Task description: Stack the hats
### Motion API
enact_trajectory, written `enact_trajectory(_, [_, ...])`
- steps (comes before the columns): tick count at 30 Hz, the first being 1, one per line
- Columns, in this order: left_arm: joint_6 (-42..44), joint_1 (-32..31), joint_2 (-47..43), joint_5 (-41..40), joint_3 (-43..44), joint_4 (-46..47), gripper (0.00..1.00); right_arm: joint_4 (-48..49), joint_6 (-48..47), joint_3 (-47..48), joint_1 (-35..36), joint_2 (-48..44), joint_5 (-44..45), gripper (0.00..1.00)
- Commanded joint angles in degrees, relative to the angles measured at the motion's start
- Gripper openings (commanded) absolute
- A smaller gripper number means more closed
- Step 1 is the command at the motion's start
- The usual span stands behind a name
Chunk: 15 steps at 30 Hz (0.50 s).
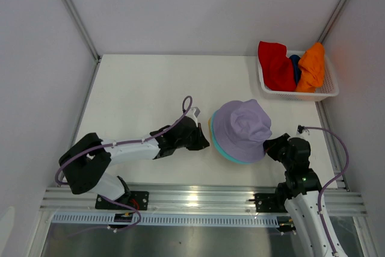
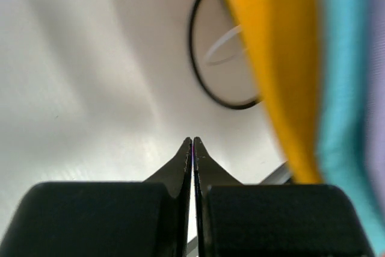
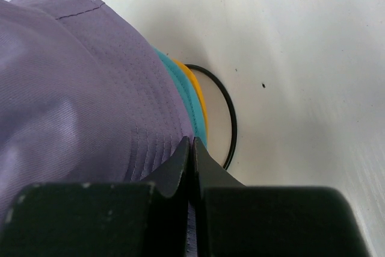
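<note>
Stack: lavender hat (image 1: 242, 126) on top, over the teal hat (image 3: 180, 85), with the yellow hat (image 2: 277, 58) at the bottom. The pile sits right of centre on the table (image 1: 138, 94), over the black wire stand (image 3: 231, 118), whose ring shows beside the brims. Three stacked, three to go.

Remaining: red hat (image 1: 277, 64), dark blue hat (image 1: 295, 64) and orange hat (image 1: 311, 67), crumpled together in the white basket (image 1: 325, 93) at the far right corner, well apart from the stack.

Handling (judgement): thin soft fabric, light, no shape of its own. Brims flop and crowns collapse. Best hold is a pinch on a brim edge. The blue one is wedged between the other two and may drag them along.

Left gripper (image 2: 192, 142): jaws pressed together on nothing, just beside the yellow brim.

Right gripper (image 3: 191, 142): jaws pressed together, no cloth seen between them, tips at the lavender brim. Contact cannot be told.
</note>
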Motion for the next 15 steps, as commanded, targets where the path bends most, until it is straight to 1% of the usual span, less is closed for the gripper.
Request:
enact_trajectory(1, [0.48,-0.09,1.37,-0.87,-0.93,-2.53,0.01,-0.36,-0.24,-1.12,0.48,1.01,2.85,0.0])
enact_trajectory(4, [0.91,0.0,3.39,1.5,-0.59,-2.18,0.01,0.08,-0.5,-0.68,0.48,1.45,3.11,0.0])
enact_trajectory(6, [1.62,0.0,4.36,2.12,-0.06,-1.91,0.01,0.34,-0.94,0.46,0.48,1.8,4.78,0.02])
enact_trajectory(8, [1.97,0.0,3.66,2.12,-0.49,-1.39,0.01,-0.44,-1.64,2.21,0.48,2.33,4.96,0.12])
enact_trajectory(9, [2.23,0.08,1.92,1.78,-1.1,-1.04,0.01,-0.8,-2.0,3.0,0.48,2.77,4.96,0.2])
enact_trajectory(10, [2.41,0.34,0.77,1.42,-1.28,-1.47,0.01,-1.32,-2.35,3.88,0.48,3.12,5.13,0.41])
enact_trajectory(11, [2.93,1.04,-0.37,0.72,-1.37,-2.17,0.01,-2.03,-2.79,5.11,0.48,3.56,5.22,0.52])
enact_trajectory(12, [3.29,1.66,-3.17,0.46,-1.29,-3.04,0.01,-3.77,-3.83,8.08,0.4,4.43,5.49,0.68])
enact_trajectory(14, [4.6,4.11,-6.34,0.28,-0.85,-5.67,0.04,-7.2,-5.07,11.69,0.4,5.58,7.06,0.76])
enact_trajectory(15, [5.13,5.17,-8.01,0.45,-0.5,-5.86,0.11,-8.61,-5.77,13.54,0.4,6.8,8.11,0.84])
